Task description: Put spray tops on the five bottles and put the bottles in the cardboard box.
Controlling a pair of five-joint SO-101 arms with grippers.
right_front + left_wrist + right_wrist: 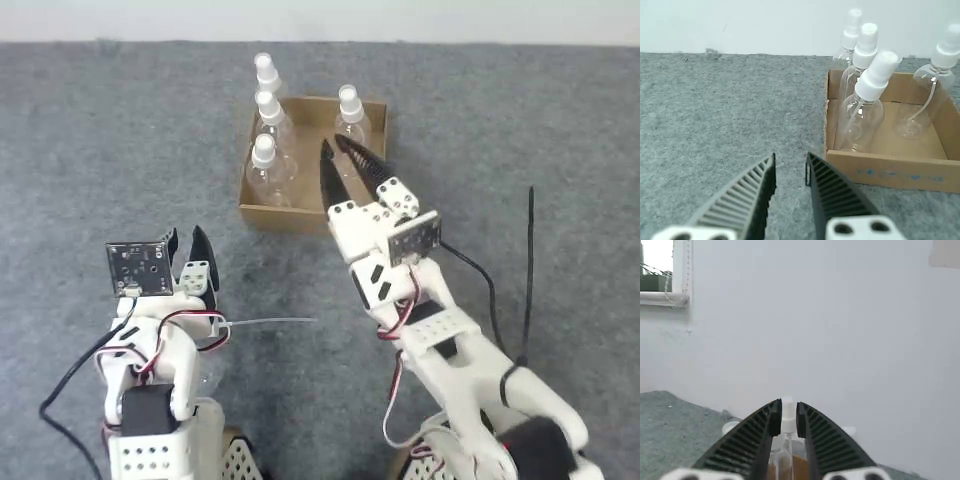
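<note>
The cardboard box [285, 217] is lying open on the grey felt [110, 140]. Three clear bottles are standing upright inside it, each wearing a white spray top. The near bottle [266, 170] is standing against the box wall on the left arm's side, by the near corner. The middle bottle [272, 122] is standing just behind it along the same wall. The corner bottle [351, 115] is occupying the box's far corner on the right arm's side. A fourth bottle [266, 75], also capped, is rising at the box's other far corner. Whether it is standing inside the wall or just behind it cannot be told.

The right gripper [332, 143] is hanging over the middle of the box, between the row of bottles and the corner bottle. Its fingers are narrowly apart and clasping nothing. In the right wrist view a white top [787, 412] is showing through the gap between them.

The left gripper [185, 236] is sitting well short of the box, off its near corner. Its fingers are parted with nothing between them.

A thin white tube [272, 321] is lying flat on the felt, well apart from the box's near wall and beside the left arm. A black cable [528, 270] is running past the right arm, on the side away from the box.
</note>
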